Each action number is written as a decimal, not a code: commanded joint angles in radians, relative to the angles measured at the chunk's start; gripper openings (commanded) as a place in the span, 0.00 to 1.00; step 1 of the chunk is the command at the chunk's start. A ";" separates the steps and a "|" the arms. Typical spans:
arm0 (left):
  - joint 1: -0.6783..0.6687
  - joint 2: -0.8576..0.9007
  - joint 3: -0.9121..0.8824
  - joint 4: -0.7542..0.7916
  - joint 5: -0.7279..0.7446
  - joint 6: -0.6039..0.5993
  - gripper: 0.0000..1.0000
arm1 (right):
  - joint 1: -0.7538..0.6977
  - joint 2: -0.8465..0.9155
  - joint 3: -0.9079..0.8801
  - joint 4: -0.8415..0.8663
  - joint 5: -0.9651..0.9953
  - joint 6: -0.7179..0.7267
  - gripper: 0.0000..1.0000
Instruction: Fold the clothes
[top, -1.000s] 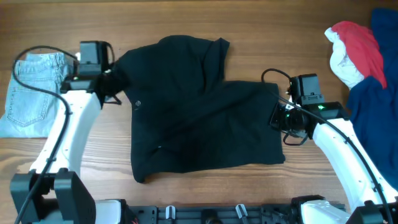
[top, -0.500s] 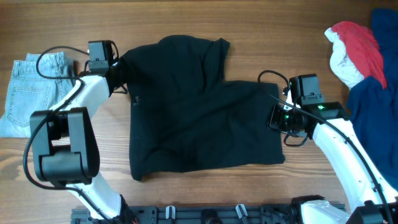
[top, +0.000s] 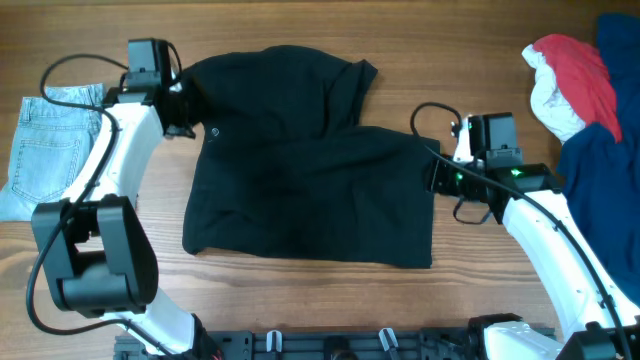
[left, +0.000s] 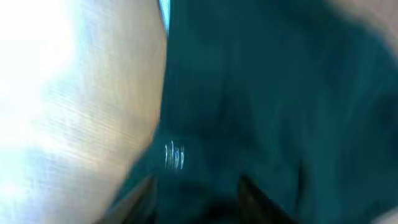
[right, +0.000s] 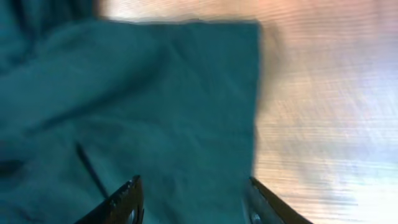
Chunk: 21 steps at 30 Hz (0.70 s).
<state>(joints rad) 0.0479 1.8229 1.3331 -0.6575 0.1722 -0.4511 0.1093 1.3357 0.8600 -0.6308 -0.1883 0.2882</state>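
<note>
The shorts are soft, light and limp; take them by the corners or hem. Right gripper (right: 194, 190): jaws apart over the shorts' edge, holding nothing. Left gripper (top: 182, 100): jaws part open at the upper left corner.

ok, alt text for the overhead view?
A pair of black shorts lies rumpled on a wooden table, the left gripper at its upper left corner and the right gripper at its right edge. A pair of jeans lies at the far left; a pile of red, white and blue clothes sits top right.
</note>
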 joint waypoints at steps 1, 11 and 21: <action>-0.061 0.007 0.002 -0.143 0.152 0.055 0.36 | -0.002 0.084 0.140 -0.034 -0.154 -0.156 0.57; -0.261 0.046 -0.126 -0.062 -0.044 0.096 0.41 | 0.000 0.784 0.978 -0.329 -0.308 -0.262 0.68; -0.260 0.158 -0.145 -0.042 -0.043 0.096 0.41 | 0.029 0.996 0.979 0.041 -0.329 -0.206 0.63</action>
<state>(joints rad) -0.2142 1.9312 1.2007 -0.6991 0.1425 -0.3676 0.1234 2.2913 1.8206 -0.6312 -0.4904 0.0658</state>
